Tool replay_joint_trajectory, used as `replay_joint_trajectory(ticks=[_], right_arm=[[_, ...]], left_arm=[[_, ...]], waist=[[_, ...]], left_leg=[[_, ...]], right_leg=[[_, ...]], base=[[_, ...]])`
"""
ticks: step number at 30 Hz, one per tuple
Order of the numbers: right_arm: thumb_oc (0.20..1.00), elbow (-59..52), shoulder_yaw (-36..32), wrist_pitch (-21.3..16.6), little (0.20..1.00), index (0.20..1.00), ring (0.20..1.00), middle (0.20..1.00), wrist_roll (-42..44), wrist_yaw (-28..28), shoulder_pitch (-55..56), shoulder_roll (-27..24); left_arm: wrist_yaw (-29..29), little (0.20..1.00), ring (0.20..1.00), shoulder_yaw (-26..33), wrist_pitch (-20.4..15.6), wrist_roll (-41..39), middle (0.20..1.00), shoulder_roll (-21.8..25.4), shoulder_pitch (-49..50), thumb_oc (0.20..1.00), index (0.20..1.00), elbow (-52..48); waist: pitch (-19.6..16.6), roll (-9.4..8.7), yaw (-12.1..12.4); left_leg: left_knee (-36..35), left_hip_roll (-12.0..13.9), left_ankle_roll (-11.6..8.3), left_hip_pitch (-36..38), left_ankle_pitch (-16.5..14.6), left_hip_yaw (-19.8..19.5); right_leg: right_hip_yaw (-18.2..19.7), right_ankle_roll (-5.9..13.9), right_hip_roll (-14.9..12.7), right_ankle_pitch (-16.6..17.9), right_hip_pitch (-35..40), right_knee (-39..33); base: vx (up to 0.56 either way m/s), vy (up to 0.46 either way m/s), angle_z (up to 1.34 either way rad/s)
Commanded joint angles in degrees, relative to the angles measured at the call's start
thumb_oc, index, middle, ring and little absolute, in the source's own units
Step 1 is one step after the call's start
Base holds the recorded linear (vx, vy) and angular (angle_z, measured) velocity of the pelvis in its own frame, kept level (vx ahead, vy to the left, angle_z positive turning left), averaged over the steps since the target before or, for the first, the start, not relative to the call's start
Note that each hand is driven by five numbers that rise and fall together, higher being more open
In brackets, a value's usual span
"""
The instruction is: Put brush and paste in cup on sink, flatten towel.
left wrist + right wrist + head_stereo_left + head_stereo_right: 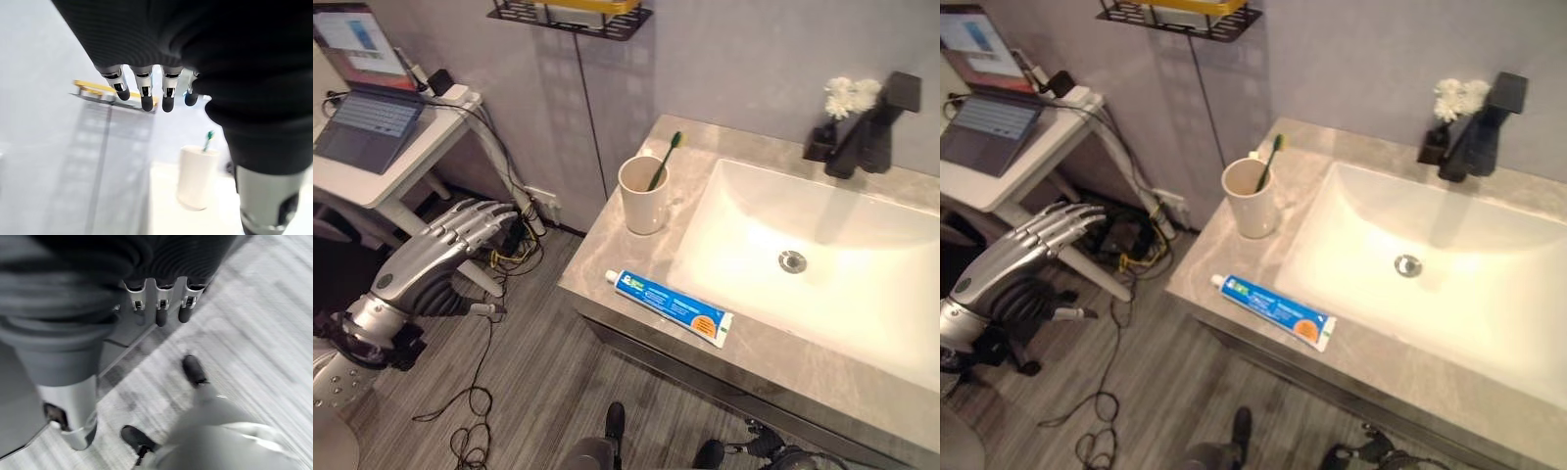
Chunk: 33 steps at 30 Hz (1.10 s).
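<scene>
Silver fingers of the left robot hand point(460, 230) are stretched out straight and hold nothing, hovering over the floor well left of the worktop point(607, 250). The right robot hand point(161, 308) hangs above the floor, fingers relaxed and empty. A cream cup point(643, 195) stands near the worktop's left edge, beside the sink point(822, 255), with the green toothbrush point(665, 160) leaning inside. The blue toothpaste tube point(668, 306) lies flat along the front edge.

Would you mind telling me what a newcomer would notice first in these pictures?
Probably the blue toothpaste tube lying on the counter's front edge, before the white basin. Behind it stands a cream cup holding a green toothbrush. The left hand hovers open off the counter, over the floor.
</scene>
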Motion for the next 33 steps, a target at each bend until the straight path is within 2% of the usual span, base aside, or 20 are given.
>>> replay_joint_trajectory(ticks=[1,9,14,17,25,33], right_arm=[[1.0,1.7,0.6,0.8,1.0,1.0,1.0,1.0,-1.5,0.7,0.0,-0.6],[1.0,1.6,2.2,1.1,1.0,1.0,1.0,1.0,-3.6,1.1,0.8,-0.2],[1.0,-4.2,5.1,0.0,1.0,1.0,1.0,1.0,-0.1,2.7,-1.1,-0.1],[1.0,-4.2,3.8,-0.1,1.0,1.0,1.0,1.0,3.5,2.3,-1.5,-0.1],[1.0,-2.7,6.1,0.3,1.0,1.0,1.0,1.0,-0.2,2.9,-1.4,0.0],[1.0,-1.8,5.4,0.7,1.0,1.0,1.0,1.0,-0.4,3.1,-0.9,-0.4]], left_arm=[[-0.9,1.0,1.0,0.3,-1.0,-3.2,1.0,-0.6,-3.7,1.0,1.0,-1.0],[-3.2,1.0,1.0,-3.8,-1.3,-2.7,1.0,0.4,-6.5,1.0,1.0,-1.7],[-3.8,1.0,1.0,-7.6,-0.5,-3.1,1.0,-1.1,-10.4,1.0,1.0,-1.4],[-4.0,1.0,1.0,-10.2,0.0,-2.9,1.0,-1.4,-13.9,1.0,1.0,-0.4],[-5.2,1.0,1.0,-16.3,0.0,-4.1,1.0,-1.7,-22.2,1.0,1.0,2.1],[-7.5,1.0,1.0,-18.6,-0.2,-6.7,1.0,-2.6,-22.8,1.0,1.0,1.0]], waist=[[1.7,-2.06,-1.6],[2.9,-2.99,-3.3],[5.8,-3.72,-4.2],[6.4,-3.9,-4.8],[5.7,-3.8,-5.9],[5.9,-3.17,-6.8]], left_leg=[[0.2,1.5,-1.66,0.7,-1.5,3.1],[0.3,1.1,-1.16,0.3,-2.0,5.0],[0.2,1.2,-1.13,-1.0,-1.3,5.4],[0.2,1.4,-1.34,-1.7,-0.9,5.3],[0.2,2.0,-1.86,-3.0,-0.5,5.5],[0.2,2.2,-1.96,-3.3,-0.6,6.0]], right_leg=[[2.4,4.41,-3.8,1.3,2.2,2.1],[4.8,4.7,-4.5,2.3,0.0,2.1],[5.7,4.29,-4.7,2.5,-2.1,2.9],[5.4,4.25,-4.7,2.7,-2.6,2.9],[5.6,4.22,-4.4,3.1,-3.9,2.2],[6.6,4.02,-4.1,3.0,-5.1,2.2]], base=[[-0.01,0.056,-0.22],[-0.02,0.027,-0.23],[-0.07,-0.003,-0.07],[-0.02,-0.014,-0.07],[0.0,-0.014,0.03],[0.0,-0.005,-0.03]])
